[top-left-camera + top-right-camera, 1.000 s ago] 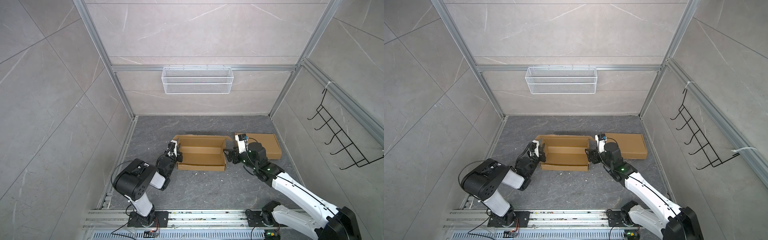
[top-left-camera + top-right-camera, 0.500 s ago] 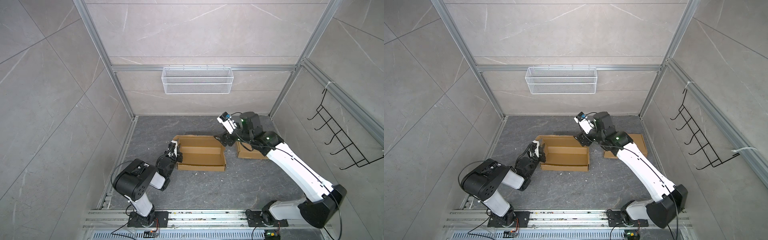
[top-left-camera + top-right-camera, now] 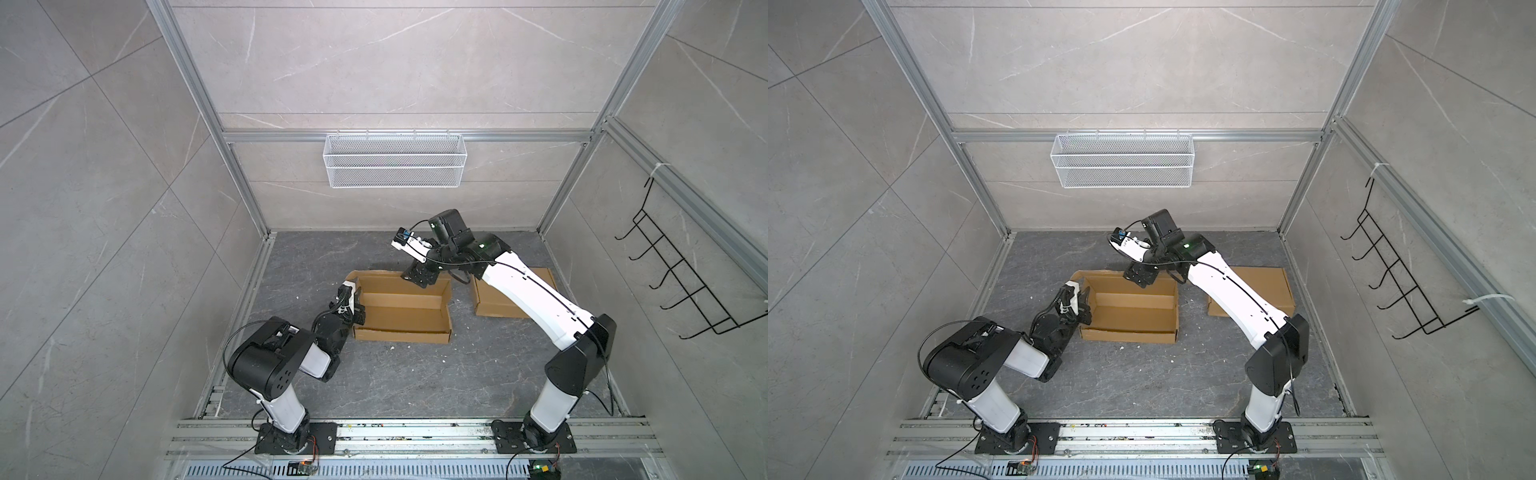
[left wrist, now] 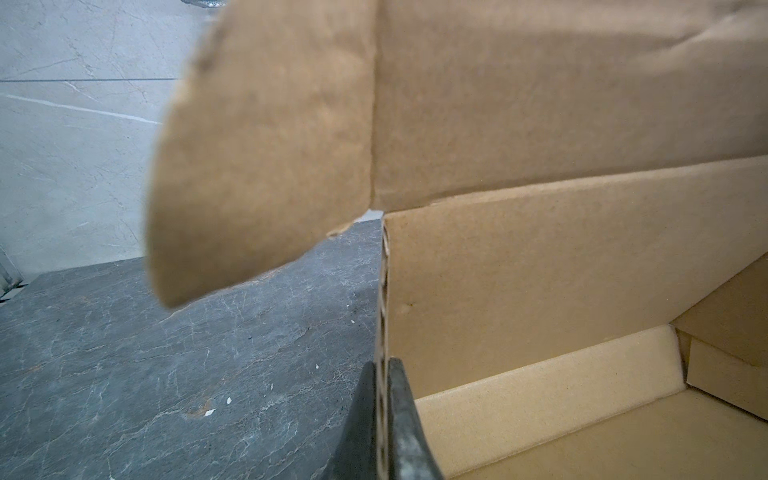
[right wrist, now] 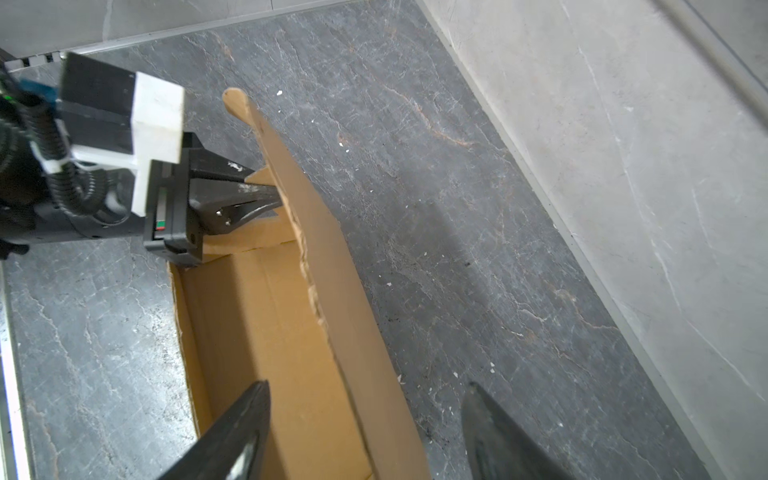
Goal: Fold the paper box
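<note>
Top views: the floor [image 3: 395, 374] (dark veined stone) is carrying everything. The right arm [image 3: 536, 299] is stretching from the near rail to the far side of the cell. The left arm [image 3: 291, 357] is crouching low at near left.

The paper box [image 3: 403, 309] is sitting open-topped mid-floor between the two arms. Its side walls are up and its rear flap [image 5: 316, 232] is standing along the far edge, with a rounded tab poking out at the far-left corner. A cardboard piece [image 3: 544, 282] is lying flat just right of it, apart from it and partly hidden by the right arm.

The left gripper [image 3: 358, 309] is pinching the box's left end wall. In the left wrist view its fingers [image 4: 401, 395] are closing tight on the corrugated edge, one inside and one outside.

The right gripper [image 3: 422, 277] is hanging over the far wall, jaws spread wide and gripping nothing. In the right wrist view one finger is sitting over the box interior and the other over bare floor, with the flap edge running between them. Whether it is touching the flap can't be told.

White crumbs [image 3: 390, 346] are lying scattered near the box's front wall.
</note>
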Robot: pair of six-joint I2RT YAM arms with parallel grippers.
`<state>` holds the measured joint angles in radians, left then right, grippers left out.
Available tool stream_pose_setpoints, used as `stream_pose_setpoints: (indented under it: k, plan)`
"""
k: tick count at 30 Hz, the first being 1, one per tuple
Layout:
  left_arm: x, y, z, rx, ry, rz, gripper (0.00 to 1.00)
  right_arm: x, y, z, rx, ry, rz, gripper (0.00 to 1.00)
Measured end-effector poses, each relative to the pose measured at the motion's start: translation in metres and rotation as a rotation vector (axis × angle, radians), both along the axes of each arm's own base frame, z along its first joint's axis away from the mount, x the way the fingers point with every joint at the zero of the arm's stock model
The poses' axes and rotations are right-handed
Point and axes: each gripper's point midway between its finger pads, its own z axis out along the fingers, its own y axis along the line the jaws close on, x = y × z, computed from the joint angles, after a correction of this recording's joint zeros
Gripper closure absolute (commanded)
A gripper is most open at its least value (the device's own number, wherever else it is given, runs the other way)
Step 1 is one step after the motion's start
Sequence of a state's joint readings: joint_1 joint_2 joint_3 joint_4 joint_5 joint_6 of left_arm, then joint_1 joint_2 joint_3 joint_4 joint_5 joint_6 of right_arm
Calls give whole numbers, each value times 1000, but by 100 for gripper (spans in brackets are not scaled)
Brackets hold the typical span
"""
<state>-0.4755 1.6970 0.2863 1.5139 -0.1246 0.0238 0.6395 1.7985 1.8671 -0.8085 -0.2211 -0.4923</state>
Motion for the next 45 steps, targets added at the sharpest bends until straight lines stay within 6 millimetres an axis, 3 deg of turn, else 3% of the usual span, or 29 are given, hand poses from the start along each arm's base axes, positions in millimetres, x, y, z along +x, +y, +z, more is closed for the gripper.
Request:
stream_pose_setpoints:
  k: [7, 12, 18, 24, 32, 37, 40, 45]
  plan:
    - [0, 0, 0, 3, -2, 0, 100, 14, 19, -17, -58, 15, 51, 42]
    - [0, 0, 0, 2, -3, 1, 100, 3, 27, -33, -101, 56, 97, 54]
    - [0, 0, 0, 2, -3, 3, 100, -9, 35, -38, -118, 59, 136, 70]
    - [0, 0, -1, -1, 2, 2, 99, -13, 40, -65, -176, 38, 145, 83]
    - [-5, 2, -9, -25, 39, 0, 89, -23, 43, -67, -182, -34, 140, 90]
    - [-16, 7, -45, 19, 164, 5, 83, -35, 47, -81, -202, -49, 154, 93]
    - [-22, 10, -57, 22, 211, 8, 75, -36, 47, -94, -222, -58, 147, 93]
    - [-32, 16, -55, -6, 238, 12, 65, -35, 46, -105, -246, -76, 133, 93]
